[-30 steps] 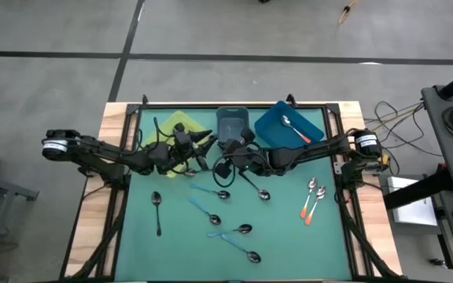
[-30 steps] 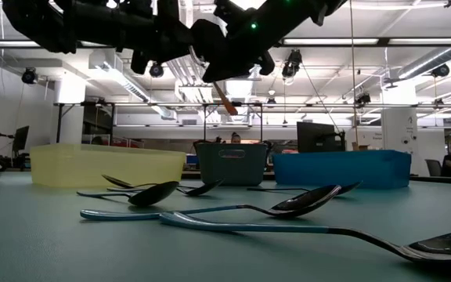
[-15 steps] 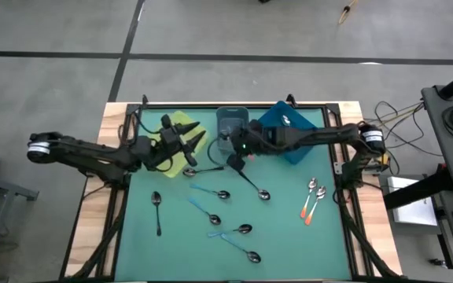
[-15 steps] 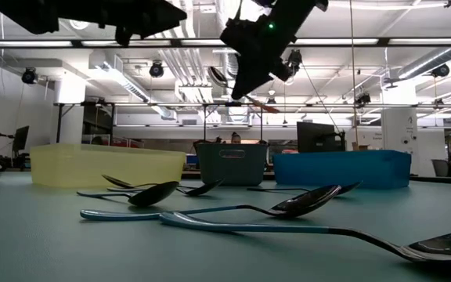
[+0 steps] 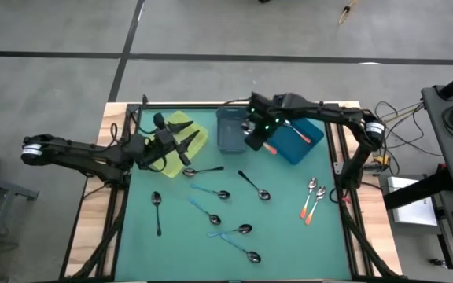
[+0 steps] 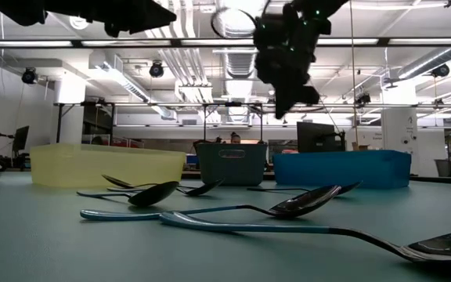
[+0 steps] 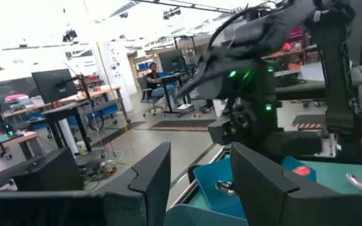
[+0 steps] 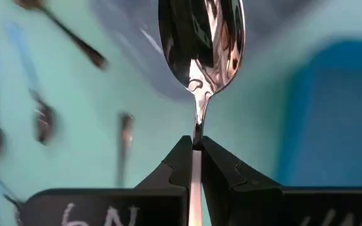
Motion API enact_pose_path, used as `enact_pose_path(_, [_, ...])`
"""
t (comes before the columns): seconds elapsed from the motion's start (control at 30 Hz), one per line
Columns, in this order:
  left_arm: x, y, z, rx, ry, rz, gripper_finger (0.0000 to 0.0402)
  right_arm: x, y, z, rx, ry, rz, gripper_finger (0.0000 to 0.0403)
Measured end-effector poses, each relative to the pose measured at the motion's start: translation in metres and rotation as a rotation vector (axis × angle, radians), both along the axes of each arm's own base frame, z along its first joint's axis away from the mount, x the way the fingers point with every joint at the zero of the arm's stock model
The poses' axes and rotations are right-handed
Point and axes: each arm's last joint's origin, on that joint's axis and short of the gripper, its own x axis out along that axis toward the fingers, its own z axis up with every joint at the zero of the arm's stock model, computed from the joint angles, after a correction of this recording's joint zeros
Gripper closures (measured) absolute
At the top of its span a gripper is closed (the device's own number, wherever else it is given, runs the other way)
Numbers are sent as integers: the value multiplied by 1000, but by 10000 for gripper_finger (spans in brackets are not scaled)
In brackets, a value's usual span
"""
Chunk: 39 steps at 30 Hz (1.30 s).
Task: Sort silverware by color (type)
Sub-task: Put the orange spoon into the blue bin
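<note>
I see the right arm stretched across the table's far side, its gripper (image 5: 255,135) raised over the gap between the grey bin (image 5: 230,130) and the blue bin (image 5: 293,135), fingers pinched on the neck of an orange spoon (image 8: 200,44), bowl pointing away from the wrist. The left arm reaches in from the left edge, its gripper (image 5: 181,144) spread and holding nothing above the yellow bin (image 5: 181,135). I count more spoons (image 5: 223,212) scattered on the green mat (image 5: 281,236), and one spoon (image 5: 297,130) already in the blue bin.
</note>
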Motion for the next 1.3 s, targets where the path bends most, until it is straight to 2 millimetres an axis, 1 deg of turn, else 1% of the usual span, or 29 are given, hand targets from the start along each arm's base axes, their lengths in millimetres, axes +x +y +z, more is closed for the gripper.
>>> enact_pose_path(0.13, [1, 0, -4, 48, 68, -5, 256, -22, -22, -3, 39, 95, -52, 390])
enact_pose_path(0.2, [2, -1, -6, 90, 112, -47, 256, -31, -31, -4, 48, 121, -68, 390])
enact_pose_path(0.27, [4, -4, -10, 131, 166, -159, 256, -38, -39, -4, 55, 140, -76, 390])
enact_pose_path(0.4, [5, -15, -26, 207, 238, -520, 256, -50, -50, -6, 61, 161, -73, 390])
enact_pose_path(0.47, [3, -17, -33, 205, 222, -594, 256, -53, -54, -7, 56, 163, -64, 390])
enact_pose_path(0.63, [0, -16, -39, 211, 177, -583, 256, -58, -55, -18, 61, 185, -21, 390])
enact_pose_path(0.9, [-2, -13, -38, 214, 156, -562, 256, -60, -54, -37, 63, 188, -17, 390])
enact_pose_path(1.3, [-2, -12, -40, 210, 171, -561, 256, -66, -57, -46, 67, 197, -24, 390])
